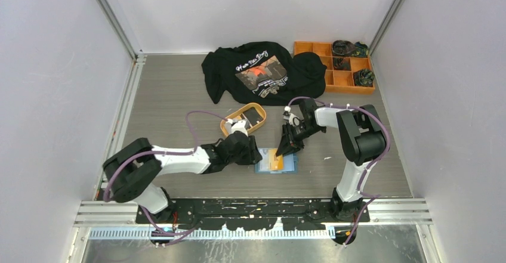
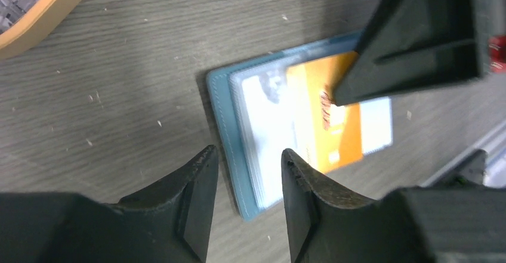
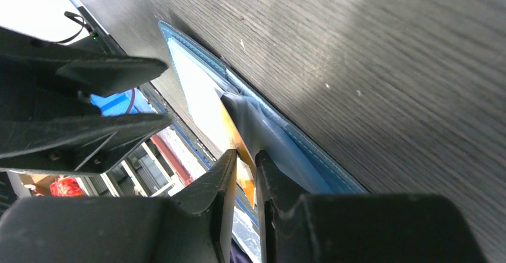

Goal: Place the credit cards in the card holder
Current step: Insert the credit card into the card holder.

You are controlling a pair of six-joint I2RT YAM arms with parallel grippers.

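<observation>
The teal card holder (image 1: 290,166) lies open and flat on the table between both arms; in the left wrist view its teal edge (image 2: 222,111) frames pale inner pockets. An orange credit card (image 2: 322,123) lies across those pockets. My right gripper (image 1: 285,148) reaches down onto it. Its narrow jaws (image 3: 243,163) stand slightly apart, with the orange card (image 3: 239,160) loose between them beside a lifted pocket flap (image 3: 262,133). My left gripper (image 2: 244,167) is open, its fingers straddling the holder's near left corner. More credit cards, one black (image 1: 255,115) and one white (image 1: 234,123), lie in an orange tray.
The orange oval tray (image 1: 228,130) sits just behind the left gripper, and its rim (image 2: 51,9) shows in the left wrist view. A black T-shirt (image 1: 224,66) lies at the back. An orange compartment box (image 1: 310,49) with dark items stands at the back right.
</observation>
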